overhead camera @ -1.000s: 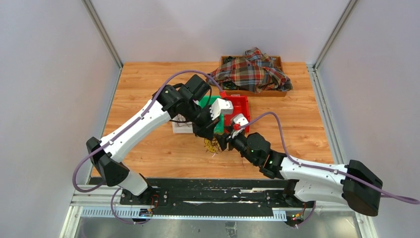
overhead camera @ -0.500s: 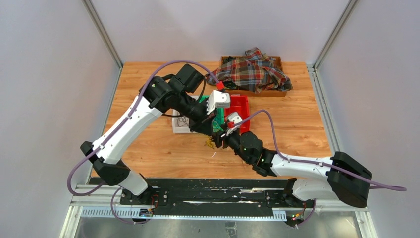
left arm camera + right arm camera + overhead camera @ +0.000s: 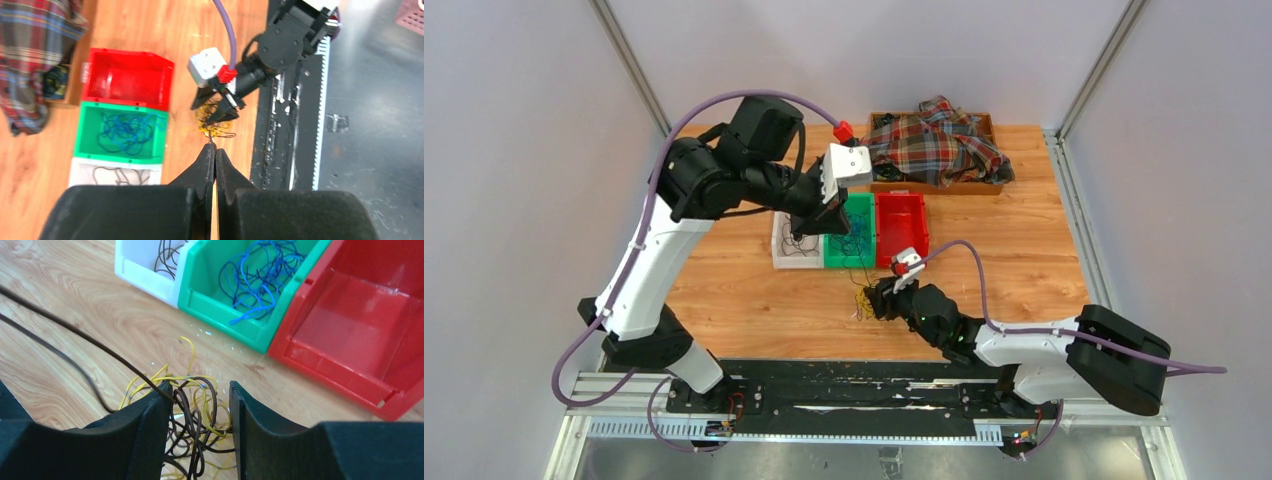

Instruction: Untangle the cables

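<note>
Three bins sit side by side mid-table, well beyond the tangle:

- Bins: the white bin [image 3: 145, 275] holds a dark cable [image 3: 167, 252], and the green bin [image 3: 220, 307] next to it holds a blue cable [image 3: 260, 275]. The red bin [image 3: 350, 325] lies on the far side of the green one, with only its bare floor showing.
- Tangle [image 3: 210, 125]: a knot of yellow and brown wire lies on the table [image 3: 75, 305], near the bins but not touching them, on the side towards the arm bases.
- Right gripper [image 3: 200, 386]: low over the tangle, with its fingers parted and standing either side of the knot. Loops of wire lie in the gap and brush both pads (loosely, not clamped).
- Left gripper [image 3: 214, 149]: high above the table, pointing at a slant, more sideways than down, with its fingers pressed together at the tips. They pinch the brown strand [image 3: 75, 332].
- Brown strand: it runs straight from the tangle up to the left gripper's tips and looks stretched, with a second dark line running alongside it.
- Shirt [image 3: 939, 140]: a plaid heap at the far edge of the table, behind the bins.
</note>
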